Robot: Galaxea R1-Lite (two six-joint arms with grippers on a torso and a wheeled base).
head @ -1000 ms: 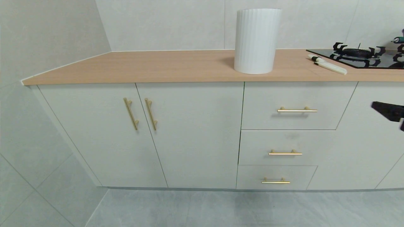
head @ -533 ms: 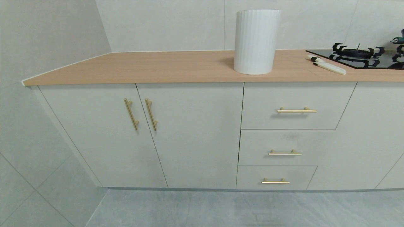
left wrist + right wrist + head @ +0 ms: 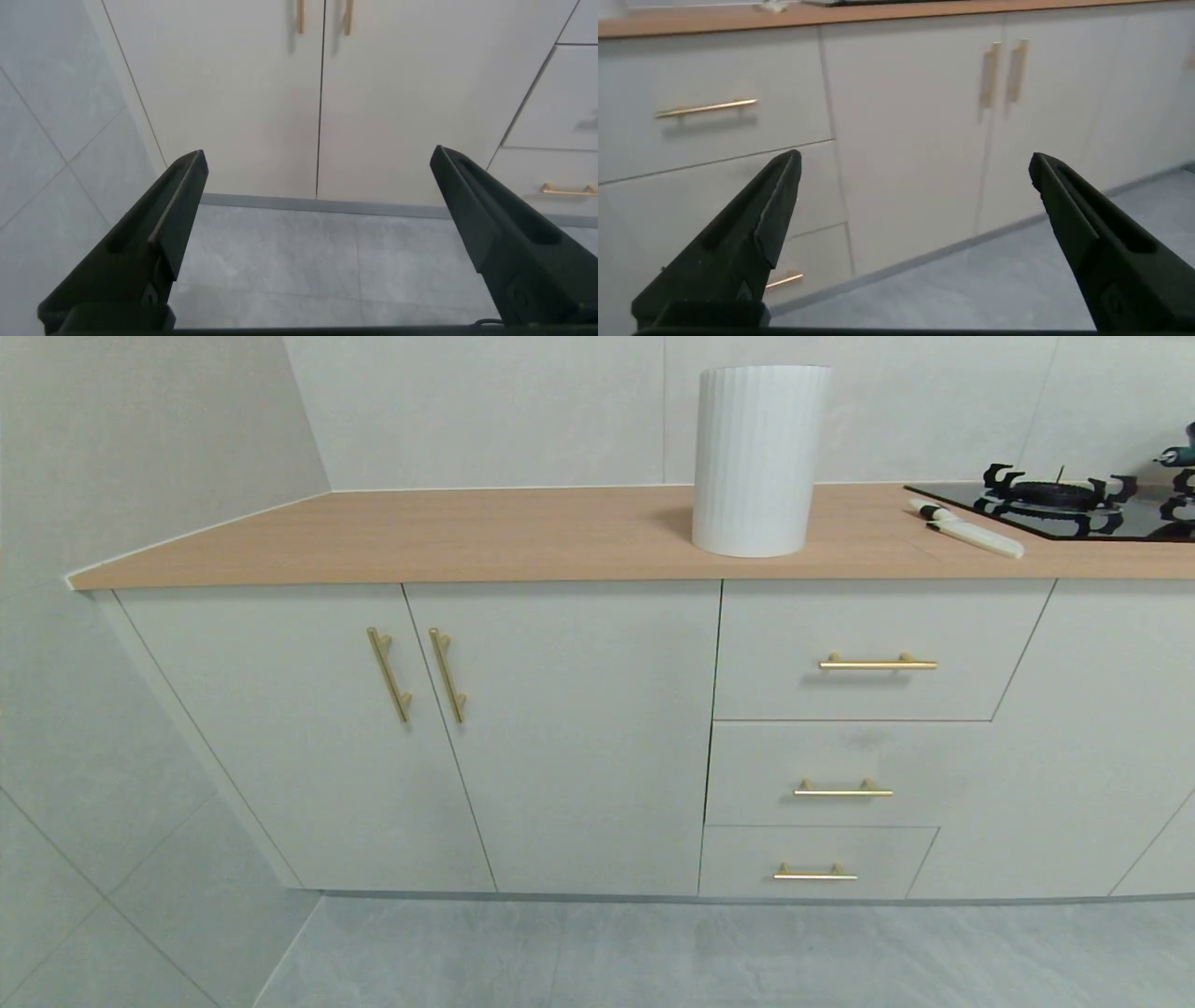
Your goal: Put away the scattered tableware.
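Observation:
On the wooden countertop (image 3: 467,537), just left of the stove, lie pale utensils (image 3: 966,530) with cream handles. A tall white ribbed holder (image 3: 759,459) stands upright to their left. My left gripper (image 3: 318,163) is open with nothing between its fingers; it hangs low in front of the double cabinet doors (image 3: 322,84), above the floor. My right gripper (image 3: 913,163) is also open and empty, facing the cabinet fronts below the counter, with a drawer handle (image 3: 705,108) and a door pair beyond it.
Three drawers with gold handles (image 3: 878,663) stack under the holder, and double doors (image 3: 415,672) sit to their left. A black gas stove (image 3: 1064,504) fills the counter's right end. A tiled wall closes off the left side, and grey floor (image 3: 597,952) lies in front.
One second ago a black gripper tip showed at the right edge of the head view, beside the top drawer; it has since left that view. The head view has shifted very slightly.

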